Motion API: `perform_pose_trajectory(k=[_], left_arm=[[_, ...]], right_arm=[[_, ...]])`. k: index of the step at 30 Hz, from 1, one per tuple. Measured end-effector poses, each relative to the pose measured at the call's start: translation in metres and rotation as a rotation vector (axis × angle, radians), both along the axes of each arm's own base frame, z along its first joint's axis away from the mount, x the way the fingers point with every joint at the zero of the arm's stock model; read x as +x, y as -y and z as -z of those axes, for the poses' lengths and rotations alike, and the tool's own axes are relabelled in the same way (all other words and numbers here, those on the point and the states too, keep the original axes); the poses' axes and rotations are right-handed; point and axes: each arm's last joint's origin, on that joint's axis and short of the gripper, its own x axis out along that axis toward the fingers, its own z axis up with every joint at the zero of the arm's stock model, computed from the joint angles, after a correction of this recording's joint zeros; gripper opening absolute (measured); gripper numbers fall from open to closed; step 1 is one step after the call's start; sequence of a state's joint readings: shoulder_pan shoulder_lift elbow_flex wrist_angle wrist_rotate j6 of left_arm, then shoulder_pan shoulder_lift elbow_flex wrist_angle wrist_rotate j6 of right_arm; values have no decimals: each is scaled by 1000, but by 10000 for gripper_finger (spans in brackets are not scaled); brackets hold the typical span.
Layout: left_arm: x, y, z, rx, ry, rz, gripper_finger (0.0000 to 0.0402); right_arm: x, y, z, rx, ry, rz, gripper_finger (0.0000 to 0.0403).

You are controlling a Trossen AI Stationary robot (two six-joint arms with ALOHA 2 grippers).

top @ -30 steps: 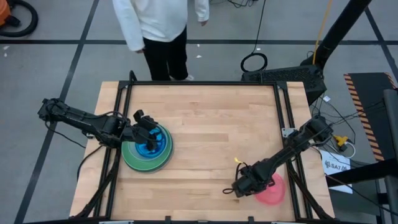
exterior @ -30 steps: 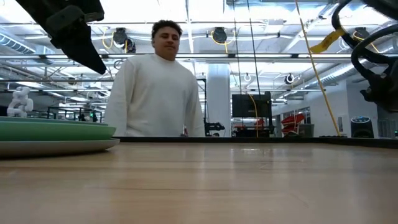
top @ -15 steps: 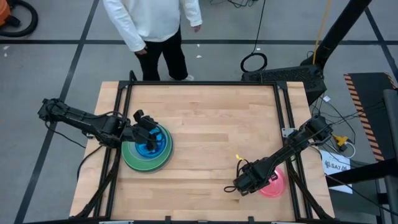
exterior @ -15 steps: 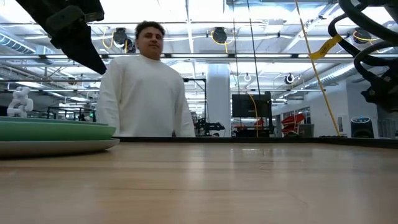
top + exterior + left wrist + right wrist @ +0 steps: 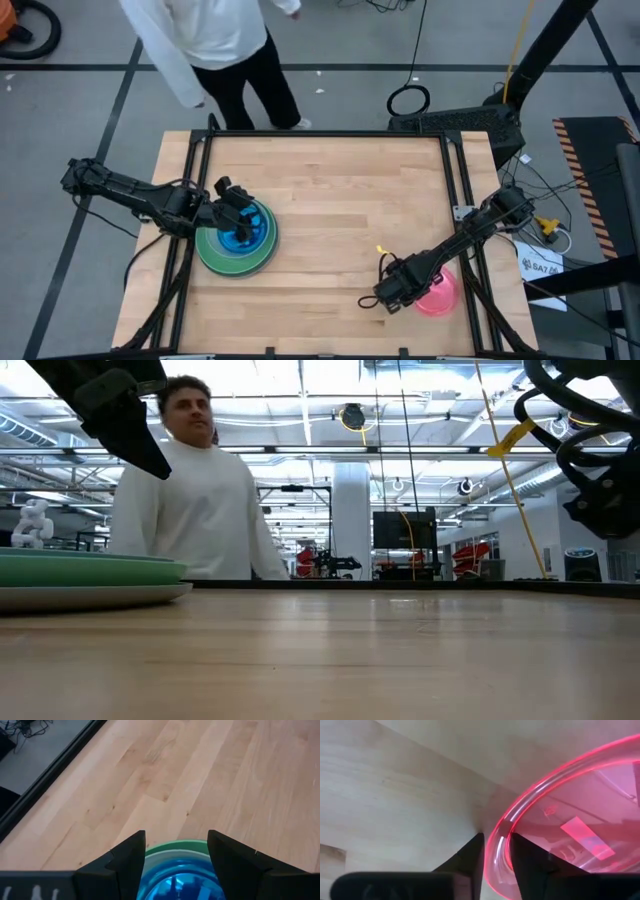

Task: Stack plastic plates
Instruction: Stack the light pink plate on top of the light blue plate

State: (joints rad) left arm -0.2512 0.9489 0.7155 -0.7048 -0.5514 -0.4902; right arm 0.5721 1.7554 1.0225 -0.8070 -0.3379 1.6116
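Observation:
A stack of plates [image 5: 236, 240] sits on the table's left half: a large grey plate at the bottom, green plates above it, blue on top [image 5: 176, 882]. In the low view the stack's grey and green rims [image 5: 90, 582] show. My left gripper [image 5: 232, 212] [image 5: 176, 851] hovers open just above the stack, a finger on either side of the blue plate, touching nothing. My right gripper [image 5: 392, 292] [image 5: 495, 851] is near the table's near right corner, closing on a translucent pink plate [image 5: 438, 294]. My right gripper straddles the pink plate's rim [image 5: 496, 836] on the side toward the table's left, one finger inside the rim and one outside. The fingers come slanting down from the right. The plate is not yet held; whether its far part rests on the table I cannot tell.
Bare wood [image 5: 350, 200] spans the table between the stack and the pink plate. A person in a white top [image 5: 215, 40] [image 5: 185, 500] stands beyond the far edge. Black frame rails [image 5: 465, 190] run along the table's sides.
My right gripper has drifted toward the far edge, the pink plate shifting with it. The person behind the table has walked toward the left. My left gripper has kept still over the stack.

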Motion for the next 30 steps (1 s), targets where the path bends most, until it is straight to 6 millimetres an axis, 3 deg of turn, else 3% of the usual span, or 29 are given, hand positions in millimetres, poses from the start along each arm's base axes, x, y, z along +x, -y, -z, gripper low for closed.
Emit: perform_pose_trajectory(k=[7, 14, 23, 30], left_arm=[[0, 0, 0, 6, -3, 7, 220], [0, 0, 0, 6, -1, 7, 220], [0, 0, 0, 7, -2, 9, 220], [1, 0, 0, 7, 1, 10, 220]], right_arm=[[7, 3, -5, -38, 54, -56, 44], [33, 7, -35, -127, 201, -211, 7], [56, 21, -58, -261, 356, -426, 2], [63, 31, -62, -396, 400, -745, 1]])
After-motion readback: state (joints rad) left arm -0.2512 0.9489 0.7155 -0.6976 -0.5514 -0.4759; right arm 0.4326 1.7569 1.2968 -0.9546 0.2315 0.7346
